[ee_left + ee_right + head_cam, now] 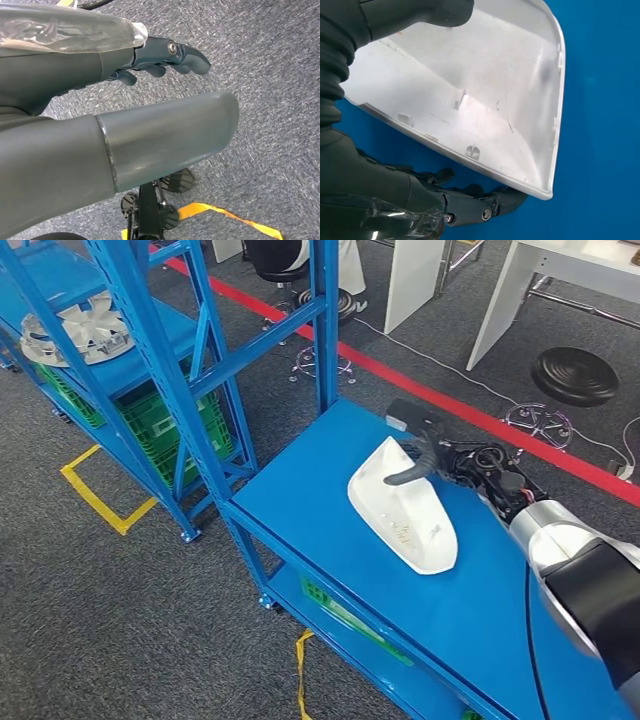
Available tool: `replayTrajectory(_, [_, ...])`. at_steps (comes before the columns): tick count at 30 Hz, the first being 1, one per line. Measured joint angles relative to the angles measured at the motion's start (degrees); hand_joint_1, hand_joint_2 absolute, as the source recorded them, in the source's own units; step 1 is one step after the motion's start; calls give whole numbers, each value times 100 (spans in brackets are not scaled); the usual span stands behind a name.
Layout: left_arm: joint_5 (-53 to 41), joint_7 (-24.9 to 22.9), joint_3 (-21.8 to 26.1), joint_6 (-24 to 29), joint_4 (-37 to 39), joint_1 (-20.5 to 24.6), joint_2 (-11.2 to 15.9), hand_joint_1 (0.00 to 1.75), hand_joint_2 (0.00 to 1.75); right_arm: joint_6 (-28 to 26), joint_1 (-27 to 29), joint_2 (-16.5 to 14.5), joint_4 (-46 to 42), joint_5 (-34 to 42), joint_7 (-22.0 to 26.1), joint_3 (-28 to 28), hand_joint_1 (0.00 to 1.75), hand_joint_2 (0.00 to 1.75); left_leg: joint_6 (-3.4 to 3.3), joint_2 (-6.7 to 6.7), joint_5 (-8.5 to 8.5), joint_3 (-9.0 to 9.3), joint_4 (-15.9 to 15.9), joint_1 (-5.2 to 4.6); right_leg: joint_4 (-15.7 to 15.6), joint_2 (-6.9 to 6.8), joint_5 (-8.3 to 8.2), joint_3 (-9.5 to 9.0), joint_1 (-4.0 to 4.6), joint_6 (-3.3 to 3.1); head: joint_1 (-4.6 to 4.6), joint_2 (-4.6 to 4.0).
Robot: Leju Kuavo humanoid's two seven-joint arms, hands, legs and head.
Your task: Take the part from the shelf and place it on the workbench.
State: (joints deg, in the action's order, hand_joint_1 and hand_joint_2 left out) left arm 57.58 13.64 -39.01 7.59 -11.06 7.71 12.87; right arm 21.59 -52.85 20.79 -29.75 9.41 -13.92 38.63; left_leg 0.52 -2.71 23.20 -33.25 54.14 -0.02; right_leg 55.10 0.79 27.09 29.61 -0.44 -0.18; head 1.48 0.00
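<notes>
Right hand [453, 455], at the end of the silver arm coming in from the lower right of the head view, grips the white part [404, 508] at its upper end: a dark thumb curls over the top of the shell, and in the right wrist view the thumb lies across the part's hollow inner face while the darker fingers [486, 202] sit under its rim. The white part, a smooth moulded shell, is just right of centre in the head view, over the blue tabletop [317, 500]; whether it rests on the surface or is held just above it I cannot tell. Left hand [166, 57] hangs over grey carpet with its fingers loosely curled and apart, holding nothing. At the upper left of the head view stands a blue shelf [151, 350]; on its upper level lies a white fan-like part [79, 330], and on a lower level sits a green crate [170, 430], its contents not visible. A red line [483, 420] crosses the carpet behind the tabletop, and yellow tape [102, 502] marks the floor at left.
</notes>
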Motion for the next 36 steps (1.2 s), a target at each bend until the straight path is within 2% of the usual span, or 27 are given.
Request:
replayTrajectory(15, [-52,-32,-22,-7,0,25,-2,0,0,-65,6,-14,149,-72,14,69,0,175,0,1,0,6,0,0,0,1,0,-2,0,0,0,0])
replayTrajectory(16, [-65,-40,-27,-8,0,34,-2,0,0,-96,8,-14,160,-87,13,70,8,175,0,1,0,7,0,0,0,1,0,-2,0,0,0,0])
replayTrajectory(19, [-104,-67,-57,-25,0,64,-2,0,0,-151,13,-16,209,-125,22,71,139,175,0,2,0,8,0,0,0,2,0,-3,0,0,0,0])
replayTrajectory(20, [-112,-73,-68,-33,0,73,-2,0,0,-154,14,-16,226,-128,31,71,175,175,0,3,0,8,0,0,-1,2,-1,-3,0,0,1,0])
replayTrajectory(36, [-72,-83,-149,-42,0,97,-1,0,0,-138,25,-31,454,-155,90,82,175,175,0,3,0,8,1,0,-1,3,-1,-3,0,0,-2,0])
